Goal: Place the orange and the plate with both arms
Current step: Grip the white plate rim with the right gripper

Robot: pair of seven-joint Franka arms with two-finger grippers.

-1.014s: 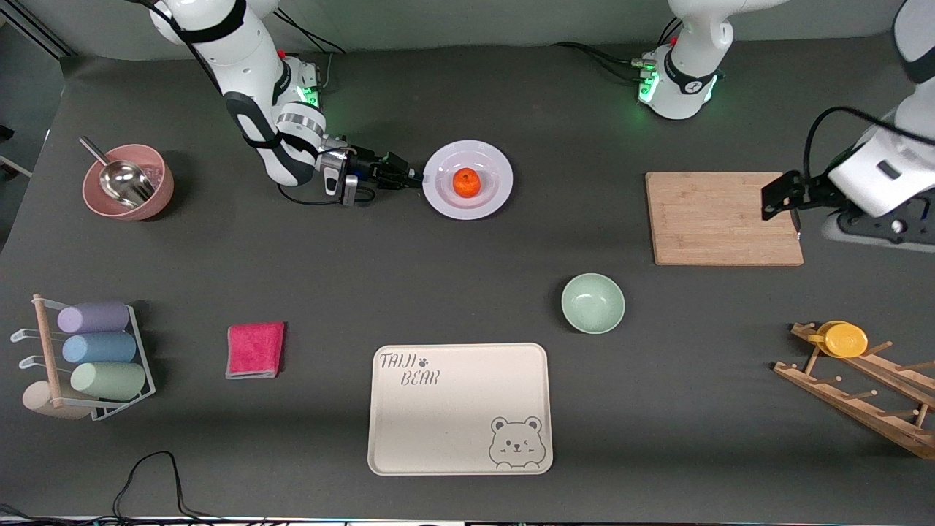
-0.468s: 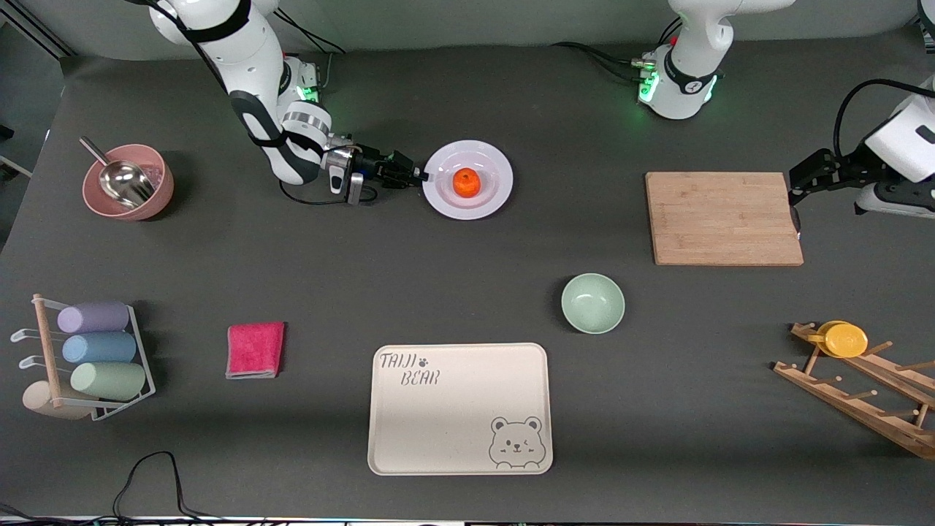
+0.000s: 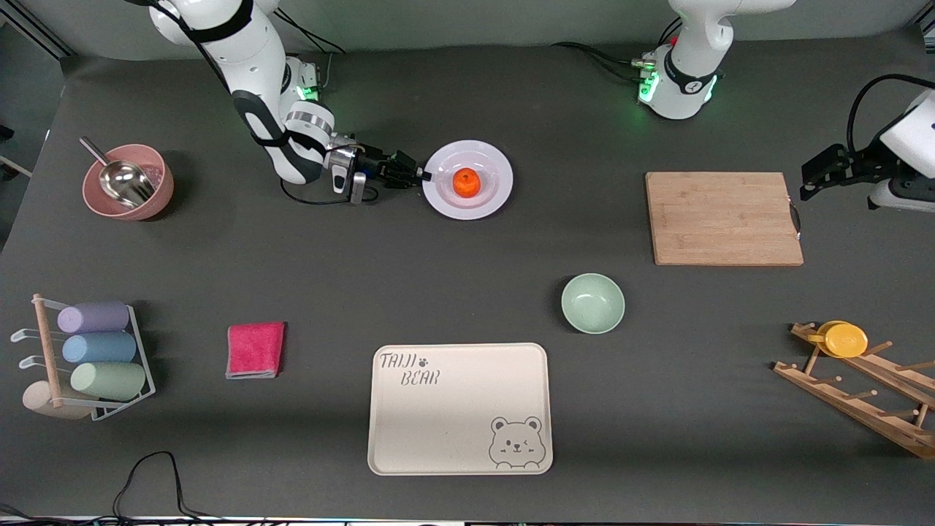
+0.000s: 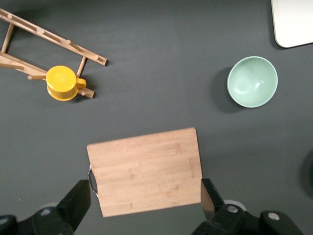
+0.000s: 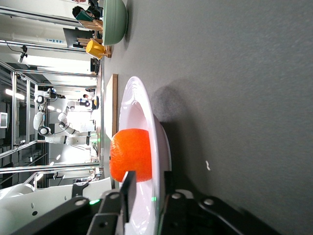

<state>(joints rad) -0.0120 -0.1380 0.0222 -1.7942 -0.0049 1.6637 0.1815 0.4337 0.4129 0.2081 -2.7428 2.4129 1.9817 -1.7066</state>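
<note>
The orange (image 3: 466, 182) sits in the middle of the white plate (image 3: 493, 157), which lies on the table near the right arm's base. My right gripper (image 3: 423, 175) lies low at the plate's edge toward the right arm's end. In the right wrist view its open fingers (image 5: 129, 185) straddle the plate's rim (image 5: 142, 103), one above and one below, with the orange (image 5: 131, 154) just past them. My left gripper (image 3: 812, 174) is open and empty, up in the air over the table just past the cutting board's edge at the left arm's end.
A wooden cutting board (image 3: 723, 218) (image 4: 146, 169), a pale-green bowl (image 3: 592, 302) (image 4: 252, 82) and the beige bear tray (image 3: 459, 409) lie nearer the front camera. A yellow cup (image 3: 844, 339) hangs on a wooden rack. A pink bowl with a scoop (image 3: 128, 181), a pink cloth (image 3: 254, 349) and a cup rack (image 3: 95, 351) stand toward the right arm's end.
My left gripper has drawn back off the cutting board toward the left arm's end of the table. My right gripper has edged forward onto the plate's rim.
</note>
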